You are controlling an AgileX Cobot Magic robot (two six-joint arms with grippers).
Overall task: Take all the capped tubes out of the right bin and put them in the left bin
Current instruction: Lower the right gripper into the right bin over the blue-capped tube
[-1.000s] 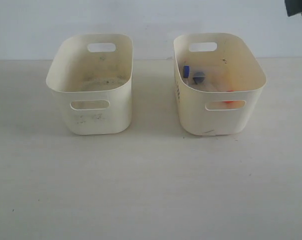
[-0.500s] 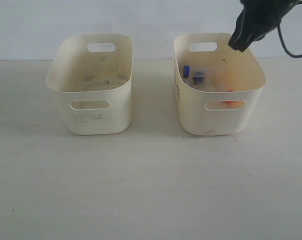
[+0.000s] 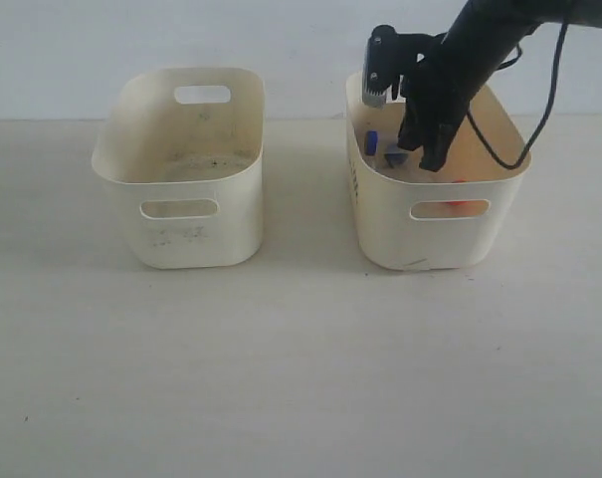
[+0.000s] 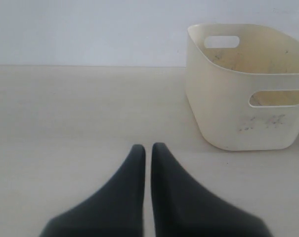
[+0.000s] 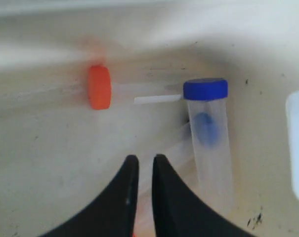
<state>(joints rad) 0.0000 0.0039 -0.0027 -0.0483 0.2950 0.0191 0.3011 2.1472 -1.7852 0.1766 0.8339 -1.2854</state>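
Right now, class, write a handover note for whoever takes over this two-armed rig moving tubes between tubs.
Left claw: shut, empty, apart from the paler smudged cream tub.
Right claw: jaws nearly together, gripping nothing, down inside the yellowish cream tub.
Blue-capped clear tube and orange-capped clear tube lie in that tub.
Done: nothing; the paler tub shows no tubes.
Left: every tube.

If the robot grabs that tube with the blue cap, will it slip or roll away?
The blue-capped tube looks like smooth clear plastic, so it might slip between narrow fingers. It is round and lies on its side in the right bin, so a nudge would probably roll it. It looks nearly empty, so likely light.
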